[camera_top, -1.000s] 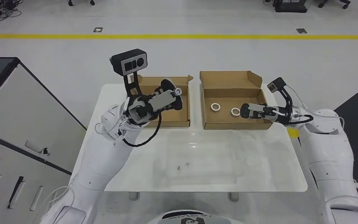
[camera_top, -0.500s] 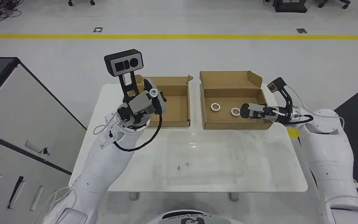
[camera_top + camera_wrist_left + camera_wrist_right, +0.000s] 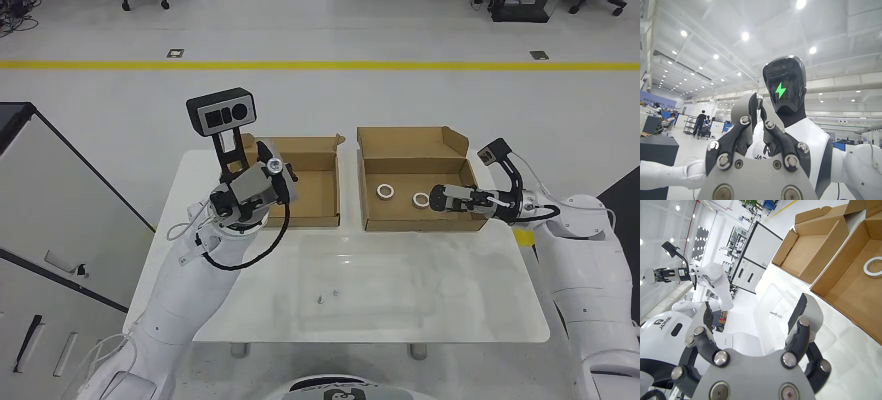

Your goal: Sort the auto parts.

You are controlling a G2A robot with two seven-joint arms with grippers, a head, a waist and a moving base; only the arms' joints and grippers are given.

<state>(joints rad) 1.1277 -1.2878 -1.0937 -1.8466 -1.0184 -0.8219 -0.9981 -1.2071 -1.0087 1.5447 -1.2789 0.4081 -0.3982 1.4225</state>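
My left gripper (image 3: 758, 103) is raised off the table and turned upward, shut on a small silver bolt (image 3: 759, 101). From above, that left gripper (image 3: 272, 166) stands over the near-left corner of the left cardboard box (image 3: 312, 196). My right gripper (image 3: 432, 198) hovers open above the right cardboard box (image 3: 405, 172), with nothing between its fingers (image 3: 802, 306). Two silver rings (image 3: 385, 190) lie on that box's floor, one of them (image 3: 421, 200) just off the right gripper's tips. Two more small bolts (image 3: 327, 296) lie in the clear tray (image 3: 395, 290).
The clear tray sits in the middle of the white table (image 3: 500, 310), in front of both boxes. The left box (image 3: 810, 251) has a bare floor. A grey cabinet (image 3: 40, 190) stands off the table's left side.
The left arm swung from over the left box toward the left and turned its gripper upward with the bolt in it, then held still. The right arm has not moved.
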